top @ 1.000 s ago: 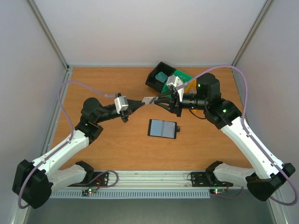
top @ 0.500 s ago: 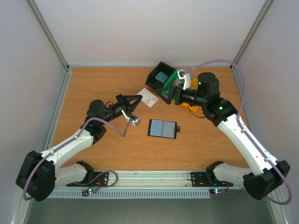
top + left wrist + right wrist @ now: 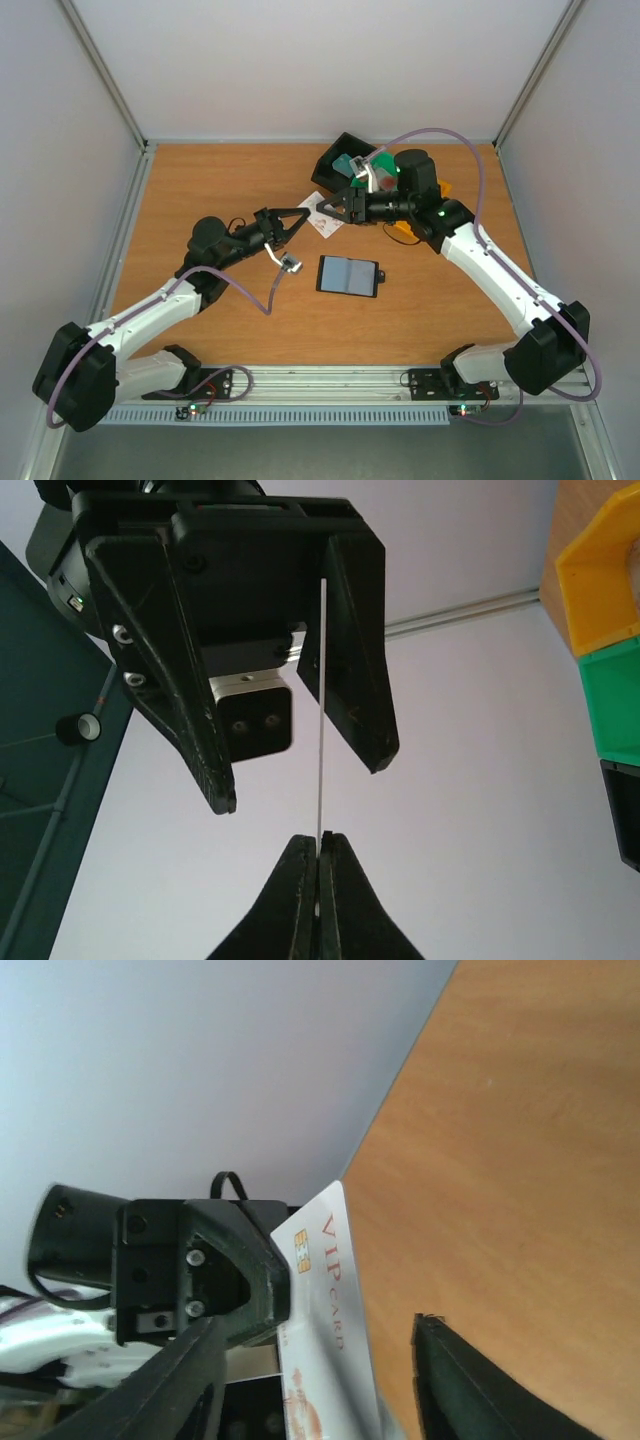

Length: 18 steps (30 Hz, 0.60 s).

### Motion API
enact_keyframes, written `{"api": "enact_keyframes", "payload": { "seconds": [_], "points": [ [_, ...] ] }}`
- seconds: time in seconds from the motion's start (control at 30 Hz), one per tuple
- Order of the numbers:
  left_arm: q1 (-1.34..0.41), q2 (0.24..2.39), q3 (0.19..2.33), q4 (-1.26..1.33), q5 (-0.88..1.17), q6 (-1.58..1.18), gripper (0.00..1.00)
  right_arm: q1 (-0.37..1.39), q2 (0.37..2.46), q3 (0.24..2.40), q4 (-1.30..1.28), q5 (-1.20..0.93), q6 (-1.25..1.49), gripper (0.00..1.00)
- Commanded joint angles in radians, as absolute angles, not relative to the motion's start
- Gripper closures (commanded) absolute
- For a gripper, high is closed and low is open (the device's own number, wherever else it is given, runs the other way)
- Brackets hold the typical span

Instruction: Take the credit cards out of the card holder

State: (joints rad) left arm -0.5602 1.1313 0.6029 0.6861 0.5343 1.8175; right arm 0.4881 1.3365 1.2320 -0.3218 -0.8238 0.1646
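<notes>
The whitish credit card [image 3: 321, 224], printed "VIP CARD" [image 3: 330, 1290], is held above the table by one edge in my left gripper [image 3: 303, 212], which is shut on it. In the left wrist view the card shows edge-on [image 3: 322, 720] above the closed left gripper [image 3: 320, 838]. My right gripper [image 3: 330, 206] is open, one jaw on either side of the card and not clamping it [image 3: 315, 1322]. The card holder [image 3: 348, 275] lies open on the table, apart from both grippers. A teal-blue card [image 3: 347, 163] lies in the black tray [image 3: 327, 172]. The red/pink card is partly visible in the green tray.
Green tray [image 3: 392, 160] and orange tray [image 3: 405, 230] sit at the back right beside the black tray, partly under the right arm. They show at the right edge of the left wrist view [image 3: 605, 570]. White walls enclose the wooden table [image 3: 200, 180].
The left wrist has rolled, turning the card. The right gripper drew back toward the trays, then came left again; its open jaws now straddle the card.
</notes>
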Motion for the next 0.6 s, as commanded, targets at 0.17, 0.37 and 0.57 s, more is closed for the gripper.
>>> {"api": "enact_keyframes", "payload": {
  "seconds": [0.17, 0.37, 0.57],
  "points": [
    [-0.568, 1.105, 0.605, 0.682, 0.535, 1.802, 1.00, 0.491, 1.334, 1.320, -0.455, -0.918, 0.034, 0.99],
    [-0.574, 0.992, 0.566, 0.509, 0.613, 1.594, 0.36, 0.470, 1.311, 1.407, -0.705, -0.859, -0.224, 0.99],
    [-0.529, 0.972, 0.790, -0.157, 0.739, 0.746, 0.27, 0.513, 1.279, 1.467, -0.988, -0.754, -0.551, 0.99]
  ]
}}
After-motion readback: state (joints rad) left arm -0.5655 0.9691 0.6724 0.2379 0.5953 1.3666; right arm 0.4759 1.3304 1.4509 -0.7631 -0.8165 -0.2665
